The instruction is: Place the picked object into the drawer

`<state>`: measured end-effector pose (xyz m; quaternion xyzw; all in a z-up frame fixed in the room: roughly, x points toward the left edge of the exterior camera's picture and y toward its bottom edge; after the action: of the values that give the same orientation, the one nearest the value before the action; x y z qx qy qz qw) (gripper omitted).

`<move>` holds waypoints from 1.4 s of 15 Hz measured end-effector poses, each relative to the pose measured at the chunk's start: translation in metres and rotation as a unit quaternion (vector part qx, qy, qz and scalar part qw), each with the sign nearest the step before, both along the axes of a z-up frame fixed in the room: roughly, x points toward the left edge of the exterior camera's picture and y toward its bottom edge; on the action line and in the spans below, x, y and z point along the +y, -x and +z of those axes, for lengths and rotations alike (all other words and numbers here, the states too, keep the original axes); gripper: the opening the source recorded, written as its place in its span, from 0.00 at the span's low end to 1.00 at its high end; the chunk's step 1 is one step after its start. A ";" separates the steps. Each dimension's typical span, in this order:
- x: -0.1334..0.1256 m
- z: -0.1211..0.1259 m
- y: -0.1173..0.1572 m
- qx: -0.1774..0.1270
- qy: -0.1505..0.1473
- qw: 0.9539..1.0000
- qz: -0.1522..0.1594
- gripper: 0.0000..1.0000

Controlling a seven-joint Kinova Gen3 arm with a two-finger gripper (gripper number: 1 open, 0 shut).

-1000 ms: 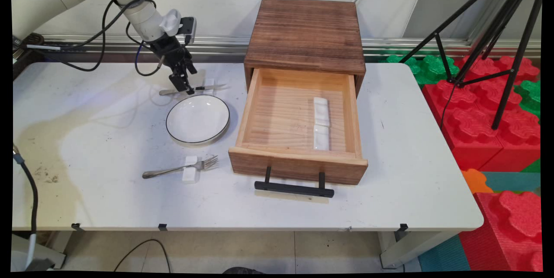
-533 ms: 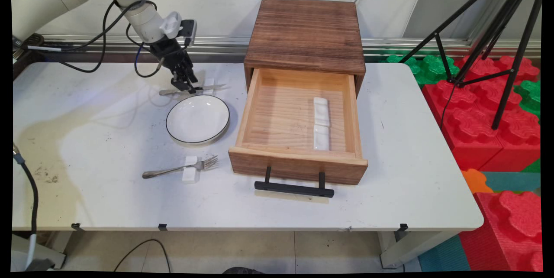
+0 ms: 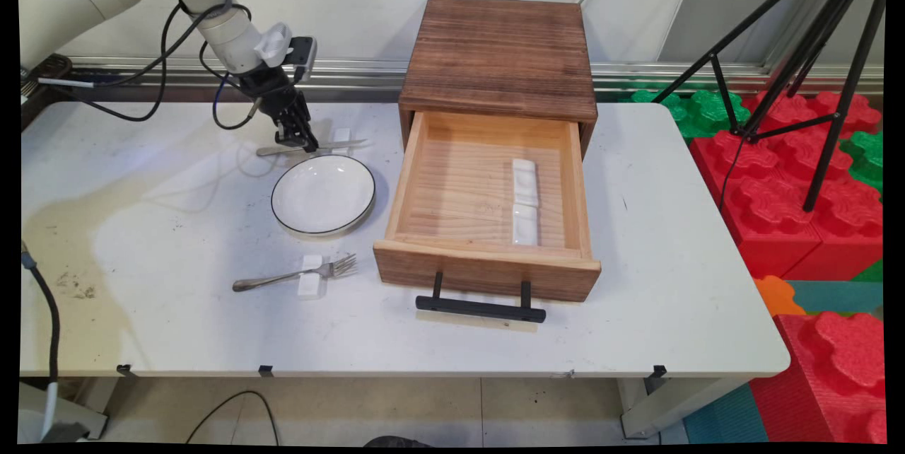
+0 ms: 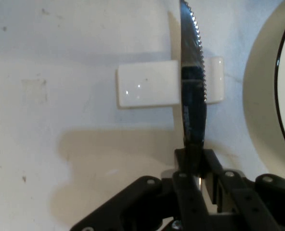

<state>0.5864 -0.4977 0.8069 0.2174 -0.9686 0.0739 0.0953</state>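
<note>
Between the gripper (image 4: 194, 161) jaws, clamped: knife (image 4: 193, 91) across a white rest (image 4: 147, 89)

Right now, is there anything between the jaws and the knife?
No, nothing visible. The gripper is already shut on the knife, its jaws pressed against the blade from both sides. The blade's serrated part lies across a white rest, beside the plate.
</note>
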 end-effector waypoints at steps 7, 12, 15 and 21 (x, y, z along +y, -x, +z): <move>0.007 0.023 -0.012 0.008 0.014 1.000 0.022 0.00; 0.016 0.068 -0.026 0.013 0.031 0.999 0.038 0.00; 0.018 0.091 -0.028 0.020 0.040 0.998 0.046 0.00; 0.021 0.142 -0.016 0.039 0.059 0.996 0.050 0.00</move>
<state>0.6027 -0.4763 0.9488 0.2628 -0.9459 0.1269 0.1419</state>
